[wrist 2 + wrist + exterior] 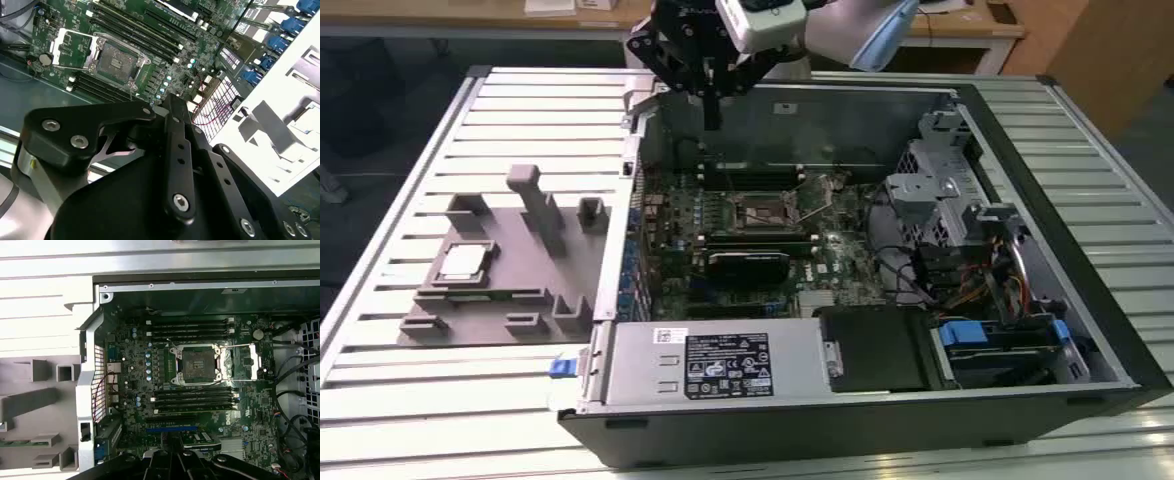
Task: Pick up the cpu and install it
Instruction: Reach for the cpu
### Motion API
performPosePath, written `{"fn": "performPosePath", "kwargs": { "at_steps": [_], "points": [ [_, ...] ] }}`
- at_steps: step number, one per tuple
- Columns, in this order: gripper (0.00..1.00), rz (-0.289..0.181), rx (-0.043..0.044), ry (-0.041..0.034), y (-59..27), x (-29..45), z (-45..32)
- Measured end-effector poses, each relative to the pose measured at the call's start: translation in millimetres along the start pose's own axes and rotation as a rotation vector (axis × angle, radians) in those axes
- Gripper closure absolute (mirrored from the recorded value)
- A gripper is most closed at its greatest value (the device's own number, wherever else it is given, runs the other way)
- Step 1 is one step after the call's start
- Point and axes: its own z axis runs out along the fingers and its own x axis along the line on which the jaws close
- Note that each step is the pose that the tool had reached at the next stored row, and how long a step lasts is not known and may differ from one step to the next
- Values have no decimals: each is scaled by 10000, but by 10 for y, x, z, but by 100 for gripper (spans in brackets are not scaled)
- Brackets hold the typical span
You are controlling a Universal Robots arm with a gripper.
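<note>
The gripper (711, 115) hangs above the back wall of the open case (787, 440), jaws pressed together and holding nothing. The cpu (463, 262) lies flat on the grey tray (480, 315), outside the case at the exterior view's left, well apart from the motherboard's open socket (761, 212).

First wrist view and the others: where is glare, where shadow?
In the first wrist view the table slats are washed out and the case wall is shadowed; in the second wrist view the grey tray glares white; the exterior view is evenly lit.
</note>
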Motion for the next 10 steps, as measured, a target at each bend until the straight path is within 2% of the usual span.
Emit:
{"fn": "performPosePath", "kwargs": {
  "at_steps": [10],
  "points": [
    [89, 1, 0, 0, -1, 13, -1]
  ]
}}
